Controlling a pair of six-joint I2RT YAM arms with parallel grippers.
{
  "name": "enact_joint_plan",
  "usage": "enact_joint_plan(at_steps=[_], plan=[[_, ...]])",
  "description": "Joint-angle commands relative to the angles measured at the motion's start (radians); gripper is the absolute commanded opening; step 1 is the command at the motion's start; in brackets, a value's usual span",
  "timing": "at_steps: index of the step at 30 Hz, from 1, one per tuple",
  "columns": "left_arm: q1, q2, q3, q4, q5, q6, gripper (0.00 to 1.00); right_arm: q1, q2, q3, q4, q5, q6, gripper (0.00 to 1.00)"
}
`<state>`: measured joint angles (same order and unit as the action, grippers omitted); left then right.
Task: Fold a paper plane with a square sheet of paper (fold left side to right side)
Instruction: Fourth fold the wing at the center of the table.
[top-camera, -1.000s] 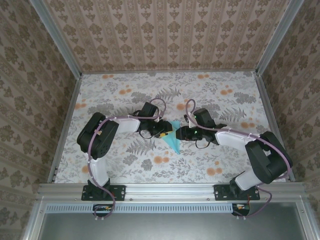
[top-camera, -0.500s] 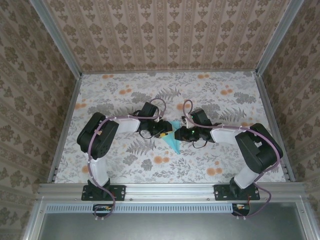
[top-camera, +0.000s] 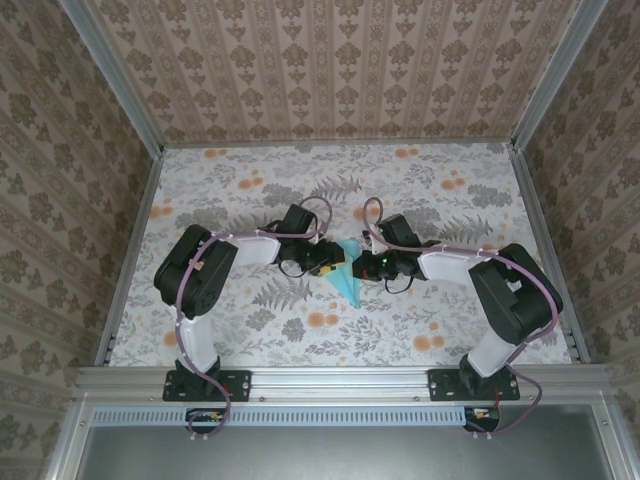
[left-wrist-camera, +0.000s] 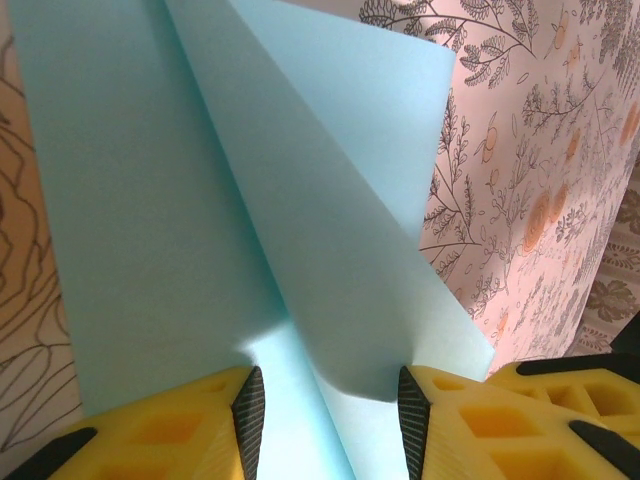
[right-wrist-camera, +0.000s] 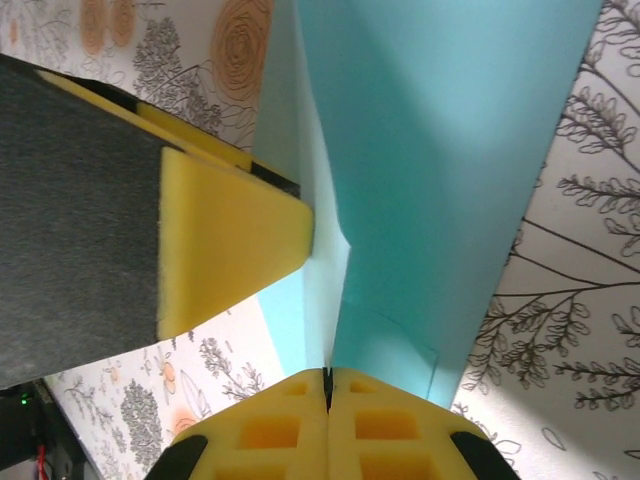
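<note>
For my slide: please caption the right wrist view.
Right end effector shut on an edge of the folded turquoise paper.

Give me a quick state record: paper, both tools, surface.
paper: turquoise, folded in layers, narrow point toward the arm bases
place: mid-table, between the two tools
left tool: open, jaws either side of a raised fold
right tool: shut, pinching a paper flap
fold state: flap lifted, not pressed flat
</note>
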<state>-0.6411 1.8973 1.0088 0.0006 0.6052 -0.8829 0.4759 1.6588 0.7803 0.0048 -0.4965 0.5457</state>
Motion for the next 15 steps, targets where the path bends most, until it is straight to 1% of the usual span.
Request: enact_joint_plan(at_steps=[1, 15], plan=[[-0.002, 0.025, 0.007, -0.049, -0.018, 0.010, 0.43, 0.000, 0.026, 0.025, -0.060, 0.047, -0.033, 0.05], [-0.003, 0.022, 0.003, -0.050, -0.020, 0.010, 0.43, 0.001, 0.053, 0.043, -0.101, 0.085, -0.057, 0.06]])
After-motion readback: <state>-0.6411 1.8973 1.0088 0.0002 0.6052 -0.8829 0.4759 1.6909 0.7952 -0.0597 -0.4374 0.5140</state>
